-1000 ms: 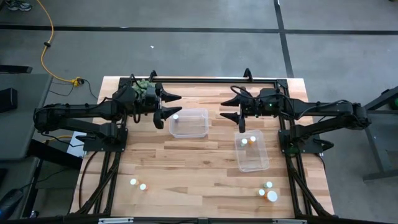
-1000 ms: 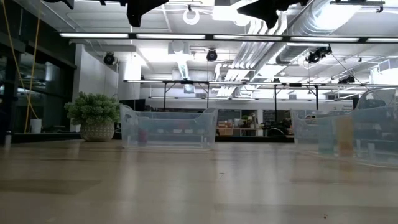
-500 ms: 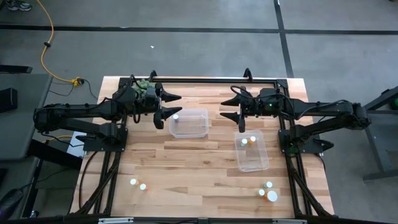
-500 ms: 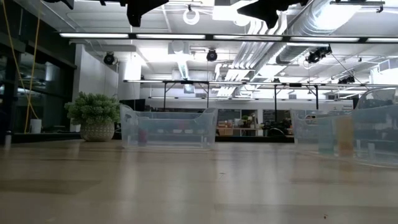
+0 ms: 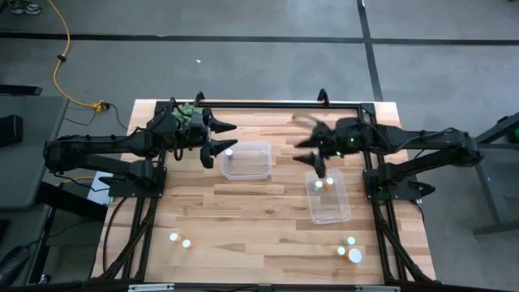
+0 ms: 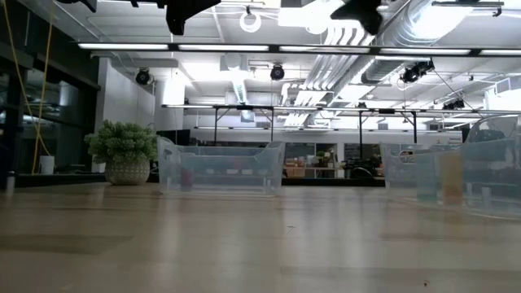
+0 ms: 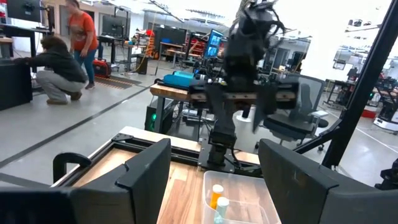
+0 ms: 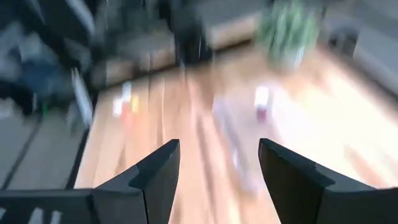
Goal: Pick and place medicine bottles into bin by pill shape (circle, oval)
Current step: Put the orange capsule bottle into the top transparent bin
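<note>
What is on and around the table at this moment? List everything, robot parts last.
Medicine bottles, loose: five, white caps, two front-left, three front-right.
Medicine bottles, binned: one in the left tub, two in the right tub.
Clear tubs: two, left tub mid-table, right tub beside it.
Plant: one, green, back-left corner.
Table: one, light wood.
People: two, in the room beyond.
Left gripper: open, raised beside the left tub.
Right gripper: open, raised above the right tub's far end.

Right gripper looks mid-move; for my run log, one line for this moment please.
right gripper: open, over right tub | left gripper: open, waiting | bottles loose
</note>
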Tool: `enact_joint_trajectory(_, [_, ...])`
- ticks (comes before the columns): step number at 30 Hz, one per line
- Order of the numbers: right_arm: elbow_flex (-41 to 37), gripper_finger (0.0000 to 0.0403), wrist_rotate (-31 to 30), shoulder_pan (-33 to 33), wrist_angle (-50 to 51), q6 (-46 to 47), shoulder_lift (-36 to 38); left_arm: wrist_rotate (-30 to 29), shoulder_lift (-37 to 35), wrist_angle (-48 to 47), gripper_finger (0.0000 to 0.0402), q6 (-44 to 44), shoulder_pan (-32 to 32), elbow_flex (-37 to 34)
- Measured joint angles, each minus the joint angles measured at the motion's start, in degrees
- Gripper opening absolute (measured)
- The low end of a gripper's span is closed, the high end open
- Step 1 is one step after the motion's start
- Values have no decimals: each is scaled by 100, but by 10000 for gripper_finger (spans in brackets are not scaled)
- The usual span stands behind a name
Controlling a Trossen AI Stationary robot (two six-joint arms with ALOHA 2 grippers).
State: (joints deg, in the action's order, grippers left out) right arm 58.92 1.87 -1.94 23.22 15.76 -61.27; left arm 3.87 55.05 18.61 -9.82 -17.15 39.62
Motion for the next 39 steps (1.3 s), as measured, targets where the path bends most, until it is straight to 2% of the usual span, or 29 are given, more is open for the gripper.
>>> enact_joint_trajectory(4, [730,210,-135,568,2176,933,-154,1,0,-37,232,0,-2,0])
enact_joint_trajectory(7, [952,210,-142,1110,3291,2033,-266,0,0,-179,232,0,-2,-2])
enact_joint_trajectory(12, [959,210,-47,2303,4542,4041,-410,1,0,-357,232,-1,0,-2])
enact_joint_trajectory(15, [959,210,-45,3039,4966,5221,-549,1,0,-407,232,-2,-2,-2])
enact_joint_trajectory(21, [959,210,-85,4147,5085,7440,-925,1,0,-409,232,-1,-2,-2])
enact_joint_trajectory(27, [959,210,-170,4889,4562,8873,-1387,1,0,-409,232,0,-2,-2])
enact_joint_trajectory(29, [959,210,-168,5070,4197,9007,-1542,1,0,-409,232,0,-1,-2])
enact_joint_trajectory(34, [959,210,-85,5382,3511,8600,-1915,1,0,-407,232,0,0,-2])
enact_joint_trajectory(39, [959,218,383,5472,3390,8937,-2246,0,0,-407,232,0,-2,-2])
